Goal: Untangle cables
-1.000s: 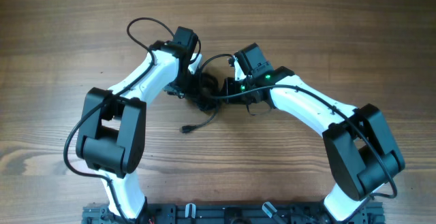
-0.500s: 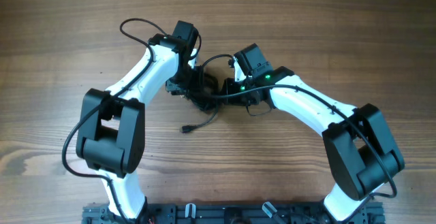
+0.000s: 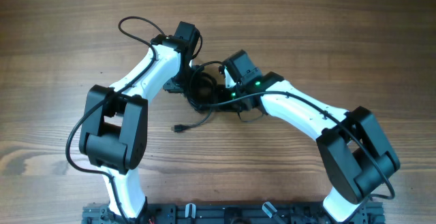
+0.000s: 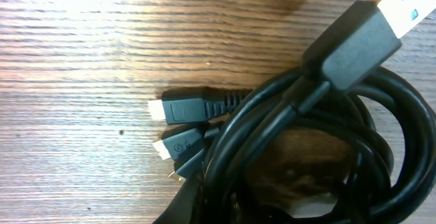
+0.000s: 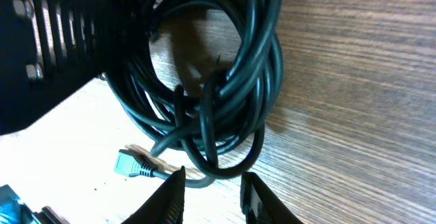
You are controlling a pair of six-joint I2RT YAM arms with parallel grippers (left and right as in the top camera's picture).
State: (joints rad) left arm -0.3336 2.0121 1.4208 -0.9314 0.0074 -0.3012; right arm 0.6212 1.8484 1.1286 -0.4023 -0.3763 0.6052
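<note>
Flanking the coil: cables lie between the two claws

Left claw [image 3: 185, 82] sits hard against the left side of the cables [image 3: 201, 88], a roughly round black coil on the counter [image 3: 306, 20] near its middle. Its wrist view is filled by strands, two small plugs [image 4: 184, 118] and a USB plug [image 4: 381, 9]. No fingers show, so I cannot tell whether it is narrow or gripping. One loose tail runs from the coil down and left to a free plug [image 3: 178, 127], on the left arm's side. Right claw [image 5: 212, 183] meets the coil from the right, partly open and holding nothing. The lowest loop [image 5: 218, 166] dips just ahead of the gap between its fingertips [image 5: 174, 193]. Both claws look equally close, so the coming move likely turns on pulling apart along the left-right line.
</note>
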